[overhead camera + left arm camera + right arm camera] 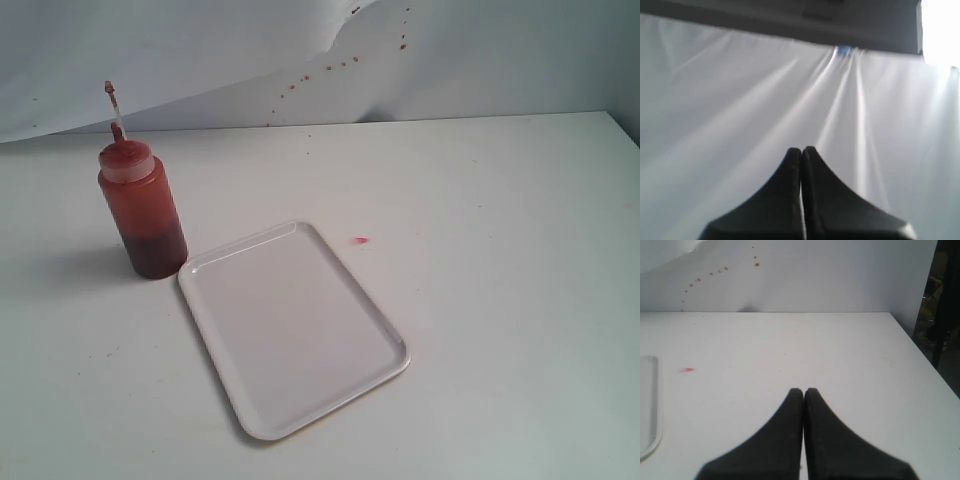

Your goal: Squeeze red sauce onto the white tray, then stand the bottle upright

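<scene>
The bottle [141, 208] stands upright on the table at the left, red-orange, with a whitish domed cap and a thin nozzle pointing up. Just to its right lies the white tray [293, 325], bare, with no blob of red sauce showing on it; its edge [650, 405] appears in the right wrist view. Neither gripper appears in the exterior view. My left gripper [801, 150] is shut, empty, facing a white cloth. My right gripper [804, 391] is shut, empty, above the bare table to the right of the tray.
A small pale pink-red smear [360, 240] marks the table right of the tray, also the smear [687, 370] in the right wrist view. Tiny red specks [330, 68] dot the white backdrop. The table's right edge [920, 350] drops off beside the right gripper.
</scene>
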Tool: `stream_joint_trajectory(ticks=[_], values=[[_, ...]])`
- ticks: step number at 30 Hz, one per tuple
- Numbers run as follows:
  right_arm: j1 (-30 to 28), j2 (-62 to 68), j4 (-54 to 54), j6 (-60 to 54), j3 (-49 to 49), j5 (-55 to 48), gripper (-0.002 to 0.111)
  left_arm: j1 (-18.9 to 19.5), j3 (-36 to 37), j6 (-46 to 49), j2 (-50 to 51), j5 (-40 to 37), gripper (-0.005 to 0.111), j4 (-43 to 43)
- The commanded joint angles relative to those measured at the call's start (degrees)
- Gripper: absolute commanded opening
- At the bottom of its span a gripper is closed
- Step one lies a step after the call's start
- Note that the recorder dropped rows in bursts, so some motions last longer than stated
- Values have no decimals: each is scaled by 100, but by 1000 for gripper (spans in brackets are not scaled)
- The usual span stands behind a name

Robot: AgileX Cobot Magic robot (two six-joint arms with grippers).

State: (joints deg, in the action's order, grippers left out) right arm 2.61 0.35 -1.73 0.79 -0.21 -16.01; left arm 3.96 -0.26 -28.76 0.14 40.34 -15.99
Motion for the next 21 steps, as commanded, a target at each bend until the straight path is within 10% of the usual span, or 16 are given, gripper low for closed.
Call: stream_joint_trajectory(ticks=[1,6,21], values=[[19,-35,26,-22,21,60,0,6,26,-660,-14,630,0,-1004],[19,-35,26,-22,21,60,0,6,19,-81,993,-251,0,-1341],[19,-35,26,-22,21,60,0,6,-519,-92,5972,1393,0,-990]])
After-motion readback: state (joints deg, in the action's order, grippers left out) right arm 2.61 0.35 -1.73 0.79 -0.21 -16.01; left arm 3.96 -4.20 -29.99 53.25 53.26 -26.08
